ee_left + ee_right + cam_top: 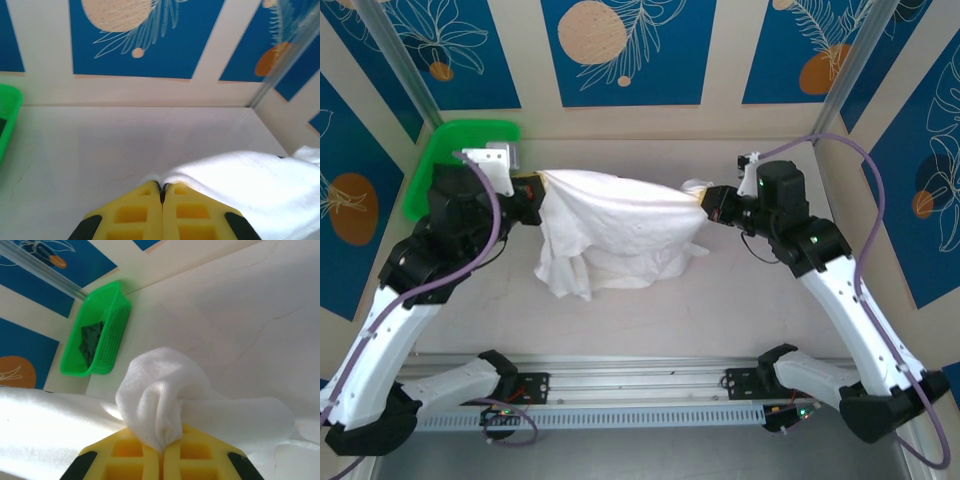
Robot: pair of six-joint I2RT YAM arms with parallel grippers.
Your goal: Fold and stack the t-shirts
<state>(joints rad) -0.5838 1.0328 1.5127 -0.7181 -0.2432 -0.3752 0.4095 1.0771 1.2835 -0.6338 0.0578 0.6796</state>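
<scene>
white t-shirt [620, 225] soft matt cloth; tray [114, 327] glossy perforated plastic

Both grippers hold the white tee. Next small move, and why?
Probably raise both arms slightly: the left gripper and right gripper are shut on the white t-shirt, whose lower part lies bunched on the table; lifting may let it hang straight.

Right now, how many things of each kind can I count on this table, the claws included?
White t-shirt: 1
Bright green tray: 1
Dark green t-shirt, inside the tray: 1
Claws, the left claw and the right claw: 2
Total: 5
</scene>
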